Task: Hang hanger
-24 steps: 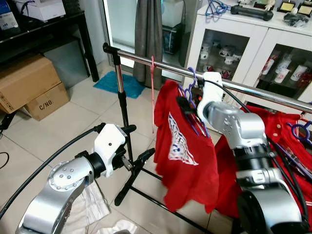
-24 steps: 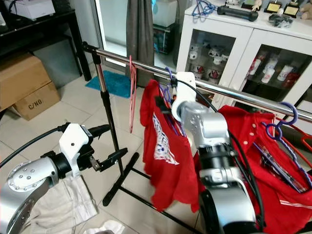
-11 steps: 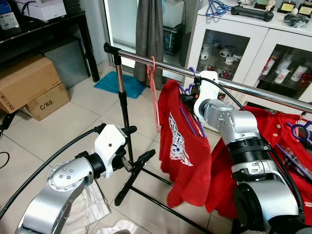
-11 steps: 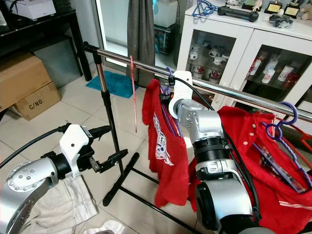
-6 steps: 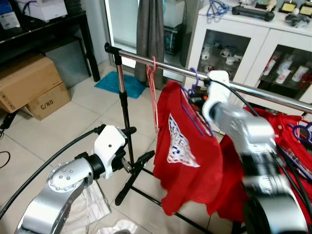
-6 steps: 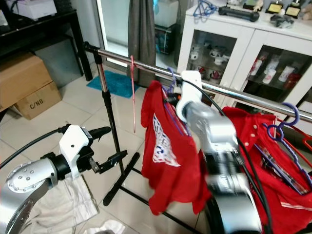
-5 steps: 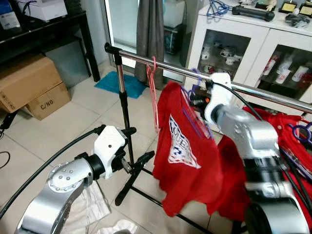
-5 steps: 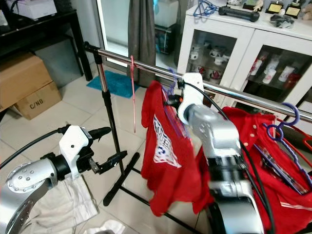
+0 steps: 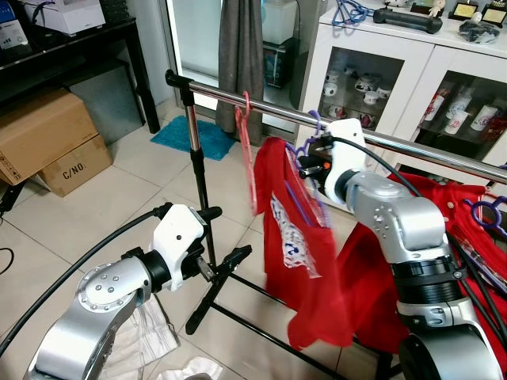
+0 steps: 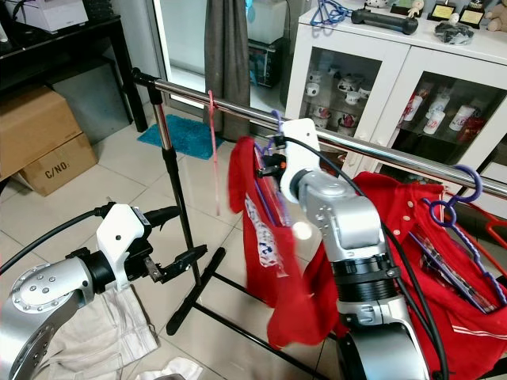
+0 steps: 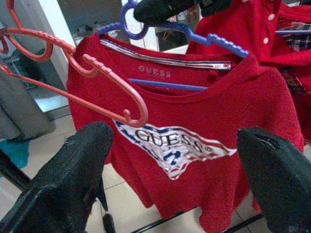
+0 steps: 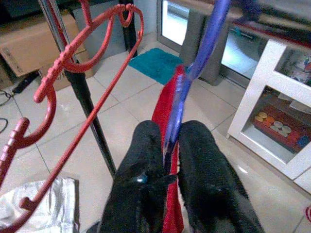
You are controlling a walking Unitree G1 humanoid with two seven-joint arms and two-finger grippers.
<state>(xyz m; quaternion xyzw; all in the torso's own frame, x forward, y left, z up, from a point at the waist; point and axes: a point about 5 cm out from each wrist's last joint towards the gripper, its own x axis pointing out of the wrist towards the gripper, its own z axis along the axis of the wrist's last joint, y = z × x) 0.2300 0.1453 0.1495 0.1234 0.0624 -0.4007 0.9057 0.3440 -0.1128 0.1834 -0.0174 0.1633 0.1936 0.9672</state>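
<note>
Right hand (image 12: 167,160) pinching the blue hanger (image 11: 194,36) just below its hook, red shirt (image 9: 305,261) draped beneath, raised beside the rail (image 9: 269,108) at 3 o'clock of the empty pink hanger (image 9: 244,146), presumably for hooking on; left hand (image 9: 224,244) spread, idle at 7 o'clock.

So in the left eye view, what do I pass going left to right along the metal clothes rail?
Black rail end cap → empty pink plastic hanger → blue plastic hanger carrying the red printed T-shirt → right gripper.
</note>
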